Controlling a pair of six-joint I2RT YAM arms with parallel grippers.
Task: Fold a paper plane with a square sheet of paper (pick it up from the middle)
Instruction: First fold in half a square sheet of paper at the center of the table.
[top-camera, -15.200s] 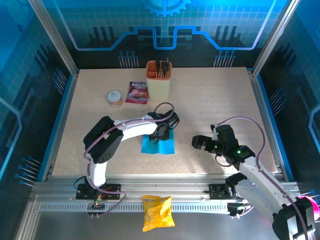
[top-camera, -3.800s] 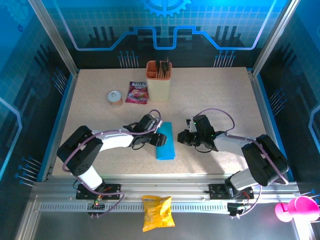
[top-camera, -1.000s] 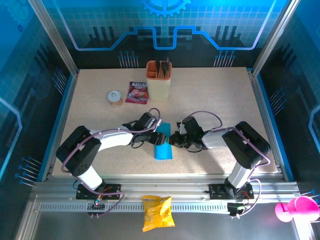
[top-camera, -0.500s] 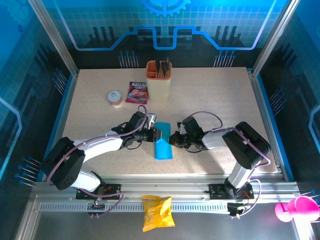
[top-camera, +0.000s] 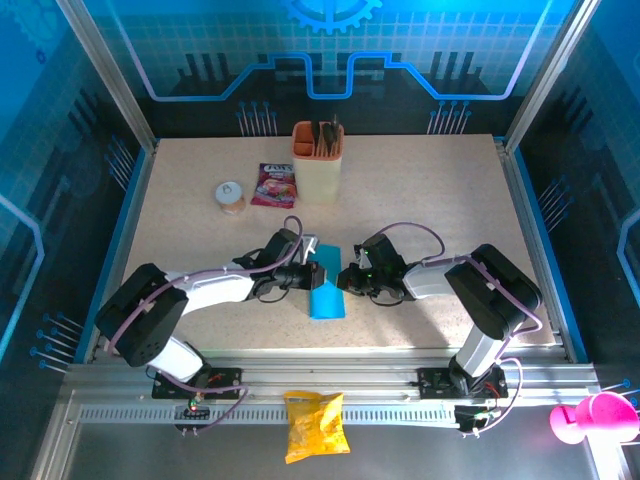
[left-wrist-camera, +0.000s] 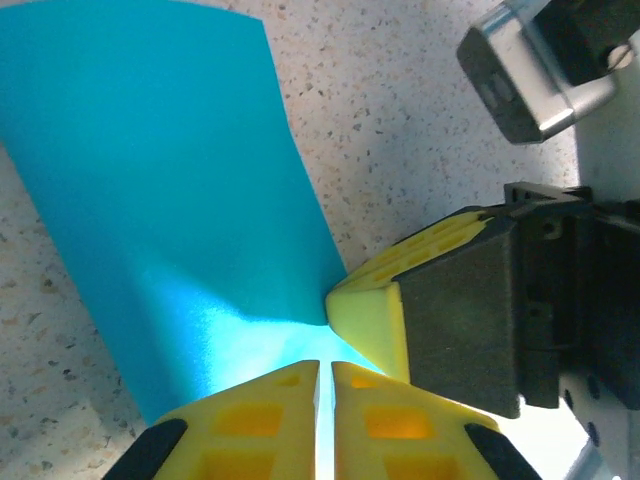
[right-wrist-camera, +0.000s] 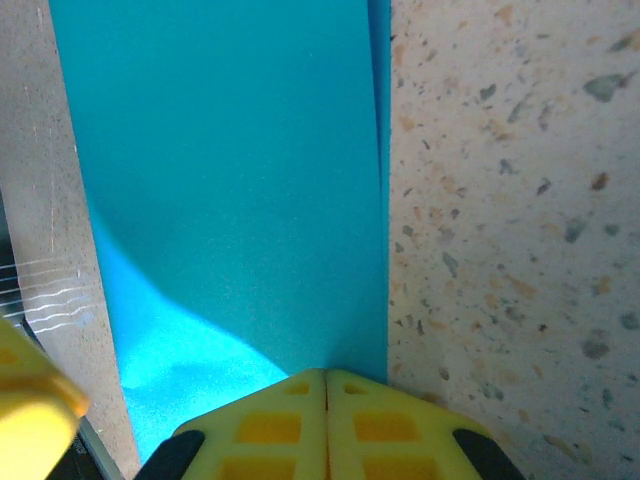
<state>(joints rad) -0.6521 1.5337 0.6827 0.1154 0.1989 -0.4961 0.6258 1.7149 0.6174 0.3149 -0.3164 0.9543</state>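
The square sheet of paper (top-camera: 326, 294) lies mid-table as a narrow bright-blue folded strip. My left gripper (top-camera: 311, 272) is above its upper left side, and my right gripper (top-camera: 344, 279) touches its right edge. In the left wrist view the paper (left-wrist-camera: 180, 200) lies flat beneath the left gripper (left-wrist-camera: 325, 368), which is nearly shut and holds no flap. The right gripper's yellow finger (left-wrist-camera: 372, 312) sits close beside it. In the right wrist view the right gripper (right-wrist-camera: 326, 376) is shut, its tips resting on the paper (right-wrist-camera: 230, 180) by the straight right edge. No finished paper plane is in view.
A beige cup (top-camera: 317, 163) with utensils stands at the back. A pink-purple packet (top-camera: 274, 185) and a small jar (top-camera: 231, 197) lie to its left. A yellow snack bag (top-camera: 315, 425) rests on the front rail. A pink object (top-camera: 590, 415) sits at the bottom right.
The flat sheet has become a narrow strip. The right gripper came in to its right edge. In the last half second the left arm shifted slightly and the strip stayed in place.
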